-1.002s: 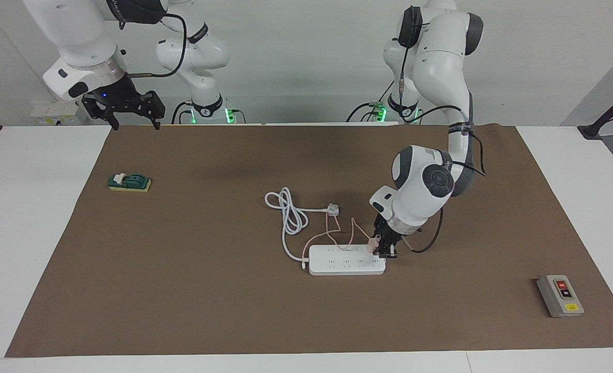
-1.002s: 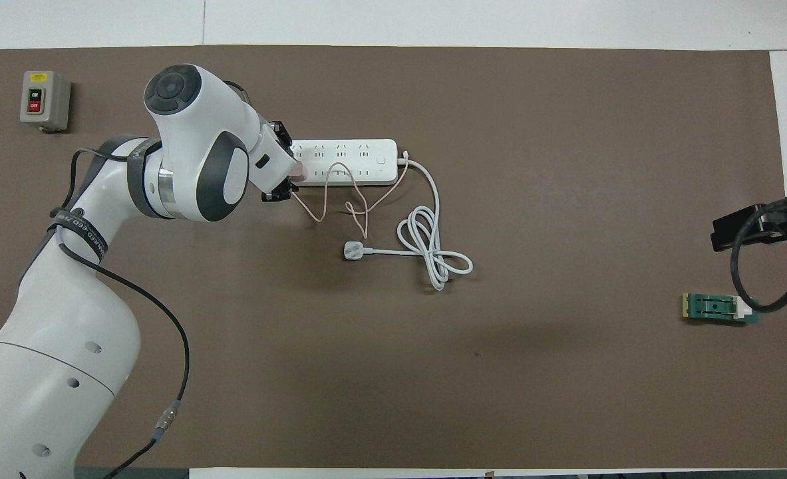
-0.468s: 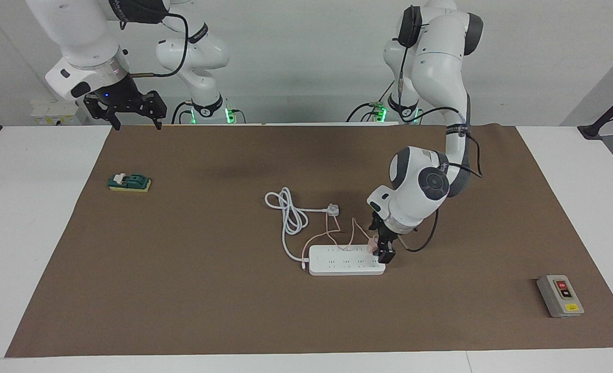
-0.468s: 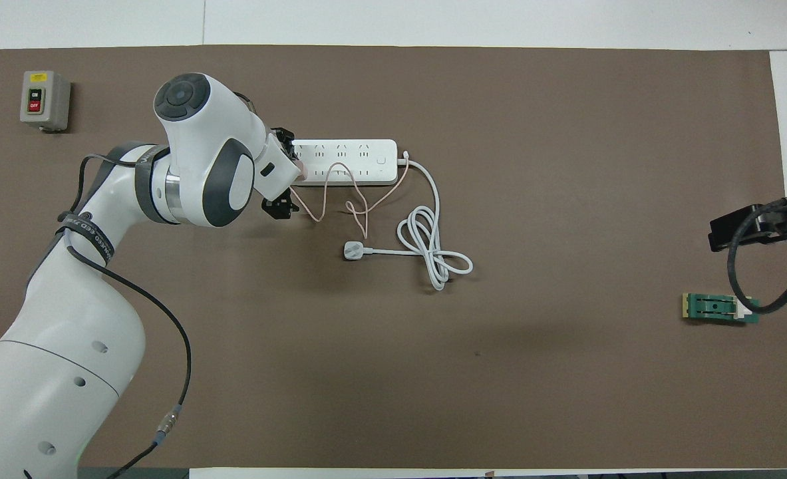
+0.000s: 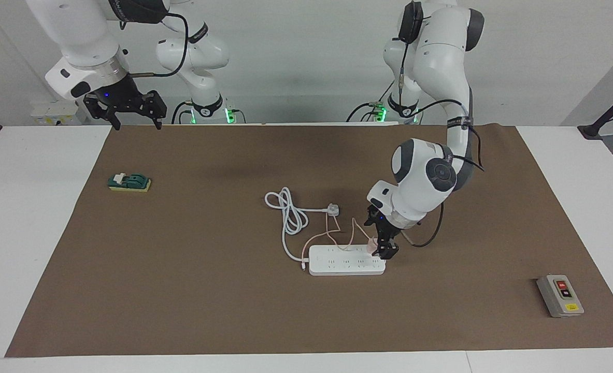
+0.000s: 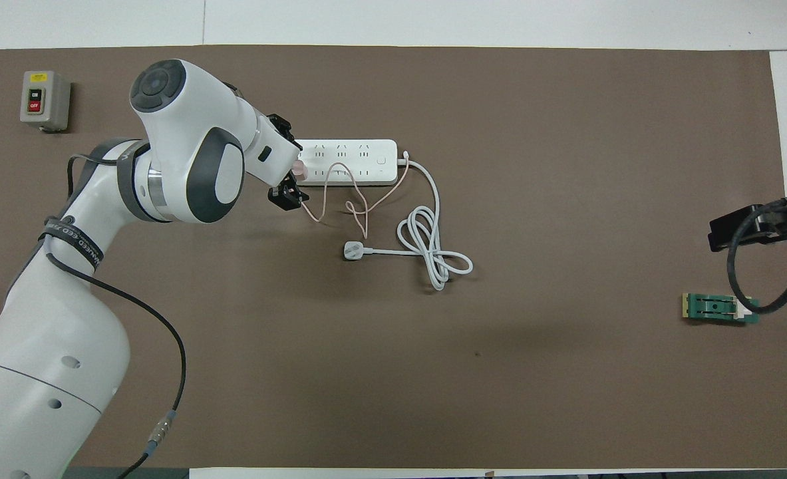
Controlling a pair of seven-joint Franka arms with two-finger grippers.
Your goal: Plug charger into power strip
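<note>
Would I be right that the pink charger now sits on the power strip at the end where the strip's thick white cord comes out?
Not quite: the charger sits on the power strip at the end away from its thick white cord, under the left gripper, as the overhead view shows.

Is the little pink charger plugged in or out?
In, it seems: the charger sits on the power strip at its end, and the open left gripper has let go.
</note>
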